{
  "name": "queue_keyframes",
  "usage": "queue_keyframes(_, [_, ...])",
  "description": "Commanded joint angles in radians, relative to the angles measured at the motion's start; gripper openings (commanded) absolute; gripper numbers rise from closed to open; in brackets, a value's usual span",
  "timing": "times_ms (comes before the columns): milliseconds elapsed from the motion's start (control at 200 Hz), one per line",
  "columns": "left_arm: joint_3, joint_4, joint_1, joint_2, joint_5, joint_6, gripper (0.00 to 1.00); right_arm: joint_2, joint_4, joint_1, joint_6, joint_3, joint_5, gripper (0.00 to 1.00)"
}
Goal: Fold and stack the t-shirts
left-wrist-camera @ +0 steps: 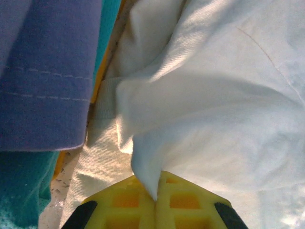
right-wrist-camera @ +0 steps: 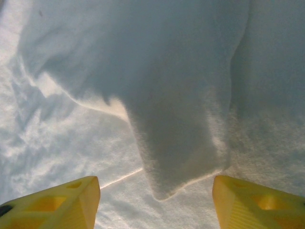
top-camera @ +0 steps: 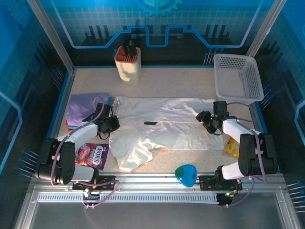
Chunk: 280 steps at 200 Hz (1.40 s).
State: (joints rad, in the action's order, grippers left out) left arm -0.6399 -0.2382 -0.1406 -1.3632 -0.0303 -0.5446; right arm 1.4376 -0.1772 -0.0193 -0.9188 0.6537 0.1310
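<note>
Pinching a fold of the white t-shirt [left-wrist-camera: 219,95], your left gripper [left-wrist-camera: 155,199] has its fingers clamped on the cloth; your right gripper [right-wrist-camera: 156,187] holds its fingers apart, a shirt flap lying between them.

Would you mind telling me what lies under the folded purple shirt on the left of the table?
A teal cloth and an orange edge peek out beneath the purple shirt; the rest of them is covered, so their number is unknown.

Basket [top-camera: 237,78]: white, perforated, sat at the desk's far right corner.
Holder [top-camera: 127,64]: cream, orange-rimmed, stood at the far edge.
Snack packet [top-camera: 92,155]: purple, lay near the left edge.
Blue disc [top-camera: 185,174]: lay at the near edge.
</note>
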Motion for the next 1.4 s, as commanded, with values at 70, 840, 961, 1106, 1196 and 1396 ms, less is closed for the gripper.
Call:
queue_keyframes(70, [-0.028,-0.028,-0.007,0.007,0.014,0.006,0.0,0.031,0.037,-0.012,-0.051,-0.019,-0.02,0.65])
queue_keyframes(840, [-0.027,-0.037,-0.007,0.013,0.016,0.008,0.0,0.036,0.058,0.077,-0.012,0.023,-0.028,0.51])
queue_keyframes(961, [-0.027,-0.035,-0.007,0.012,0.013,0.005,0.0,0.048,0.066,0.088,-0.005,0.034,-0.025,0.48])
queue_keyframes(1106, [-0.029,-0.041,-0.007,0.017,0.014,0.009,0.0,0.061,0.074,0.094,-0.001,0.041,-0.021,0.42])
queue_keyframes(1196, [-0.03,-0.045,-0.007,0.022,0.018,0.01,0.0,0.064,0.08,0.097,0.003,0.041,-0.02,0.31])
queue_keyframes(1396, [-0.06,-0.071,-0.006,0.034,-0.025,-0.013,0.0,0.065,0.067,0.106,0.027,0.05,-0.025,0.15])
